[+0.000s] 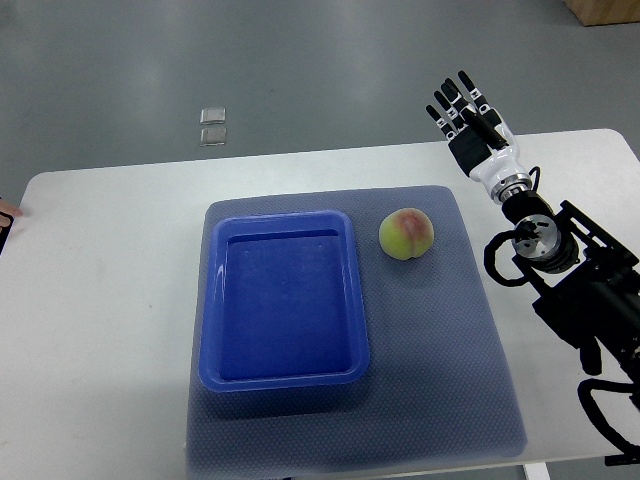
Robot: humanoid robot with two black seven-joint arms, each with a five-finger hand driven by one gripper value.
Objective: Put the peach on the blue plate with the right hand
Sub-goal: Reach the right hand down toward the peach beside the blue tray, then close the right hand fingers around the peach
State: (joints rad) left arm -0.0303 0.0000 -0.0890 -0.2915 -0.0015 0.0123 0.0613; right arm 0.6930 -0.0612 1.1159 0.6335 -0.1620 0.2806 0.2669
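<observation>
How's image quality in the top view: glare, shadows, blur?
Top view: sharp overall, even overhead light; soft glare on the blue plate rim, faint shadow beside the peach on the mat; the right hand in focus, no motion blur; table edges bow slightly.

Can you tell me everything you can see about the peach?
The peach is round and yellow-green with a pinkish-red blush and a soft-looking skin. It looks whole. It sits on the grey mat, just right of the blue plate near its far corner, not in it. It doesn't touch the plate's rim. Nothing holds it: the right hand is up beyond the table's far edge, fingers spread, well away from it.
</observation>
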